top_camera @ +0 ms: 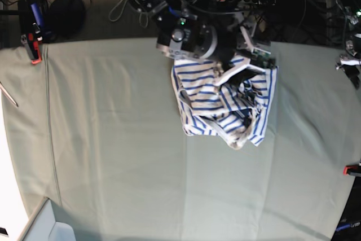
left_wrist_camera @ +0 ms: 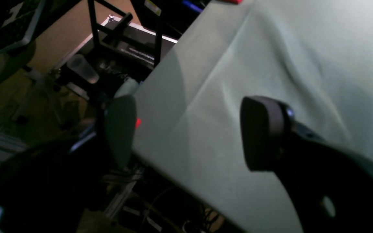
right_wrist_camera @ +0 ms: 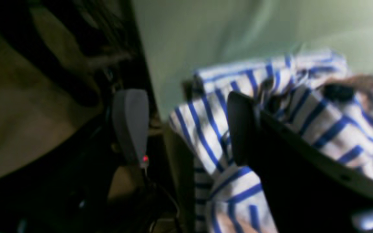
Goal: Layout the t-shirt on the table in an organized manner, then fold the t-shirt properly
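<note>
Striped blue-and-white cloth, the t-shirt (top_camera: 223,103), is seen bunched in a crumpled heap near the far edge of the table (top_camera: 113,156), close under the robot's base. Nothing has been spread out or folded yet, so the whole task appears to remain. The right gripper (right_wrist_camera: 186,126) is held just over the shirt's edge with jaws spread wide, grasping nothing. The left gripper (left_wrist_camera: 186,132) is held above bare table at its edge, jaws likewise released and empty
</note>
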Robot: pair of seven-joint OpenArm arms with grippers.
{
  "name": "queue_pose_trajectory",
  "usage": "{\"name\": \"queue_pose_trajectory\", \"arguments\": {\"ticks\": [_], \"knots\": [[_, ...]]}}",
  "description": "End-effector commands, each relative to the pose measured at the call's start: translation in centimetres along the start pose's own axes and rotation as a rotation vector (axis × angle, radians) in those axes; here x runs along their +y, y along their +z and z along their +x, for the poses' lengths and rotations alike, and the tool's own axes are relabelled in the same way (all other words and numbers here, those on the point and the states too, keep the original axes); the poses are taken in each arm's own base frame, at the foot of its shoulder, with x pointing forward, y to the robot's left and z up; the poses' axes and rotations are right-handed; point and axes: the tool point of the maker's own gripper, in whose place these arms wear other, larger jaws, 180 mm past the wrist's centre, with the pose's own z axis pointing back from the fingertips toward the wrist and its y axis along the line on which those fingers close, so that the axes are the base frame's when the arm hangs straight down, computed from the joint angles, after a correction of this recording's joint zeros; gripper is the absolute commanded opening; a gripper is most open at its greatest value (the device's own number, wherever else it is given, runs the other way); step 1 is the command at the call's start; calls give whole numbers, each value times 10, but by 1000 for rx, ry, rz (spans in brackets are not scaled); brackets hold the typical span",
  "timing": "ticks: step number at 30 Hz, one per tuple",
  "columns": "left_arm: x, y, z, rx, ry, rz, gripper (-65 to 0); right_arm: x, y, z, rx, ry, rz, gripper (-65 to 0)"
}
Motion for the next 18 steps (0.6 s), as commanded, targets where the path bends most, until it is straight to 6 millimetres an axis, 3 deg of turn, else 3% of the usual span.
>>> {"name": "queue_pose_trajectory", "arguments": {"ticks": [1, 5, 10, 18], "knots": [[6, 0, 16, -50, -15, 8, -165, -16, 7, 9, -30, 15, -32, -262], [7, -1, 19, -57, -20, 8, -165, -68, 32, -11, -20, -102, -190, -258], [4, -2, 20, -59, -17, 3, -165, -114, 56, -34, -4, -199, -328, -257], [0, -5, 25, -75, -1, 0, -165, -129, 56, -68, 63, -266, -345, -257]]}}
